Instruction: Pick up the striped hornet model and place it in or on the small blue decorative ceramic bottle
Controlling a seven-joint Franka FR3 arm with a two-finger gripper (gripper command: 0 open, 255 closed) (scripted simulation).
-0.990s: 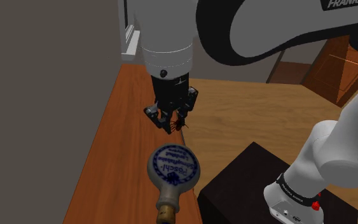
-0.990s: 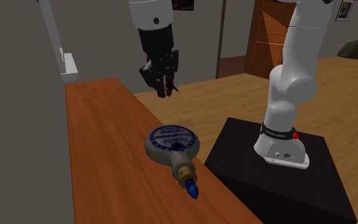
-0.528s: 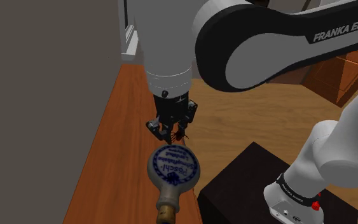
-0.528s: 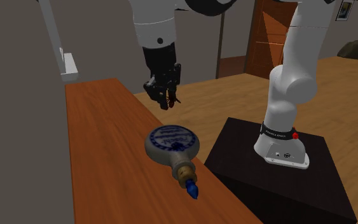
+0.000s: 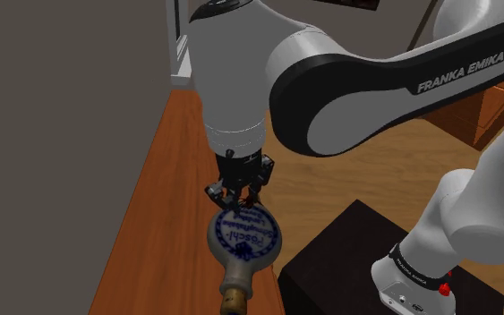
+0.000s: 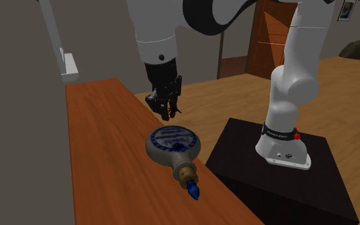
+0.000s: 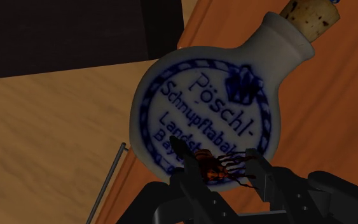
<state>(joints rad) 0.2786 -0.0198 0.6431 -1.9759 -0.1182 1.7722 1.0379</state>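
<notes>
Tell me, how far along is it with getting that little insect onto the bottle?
Done: the striped hornet is picked up, clasped in the black gripper and off the wooden table. In hand: the gripper hangs close over the blue-and-white bottle, which lies on its side. Left: setting the hornet on the bottle's round face and letting go.

You're looking at a white arm (image 5: 241, 89) built of fat, rounded, glossy segments, with dark bands curving round the joints. Pale capitals spell FRANKA EMIKA (image 5: 467, 73) along one dark band, well above the stand (image 5: 330, 259). Just above the stand, a black ring (image 6: 279, 133) with small white lettering circles the base, with a red button (image 6: 296, 135) beside it. The gripper (image 5: 236, 199) is all black, angular and blocky.
</notes>
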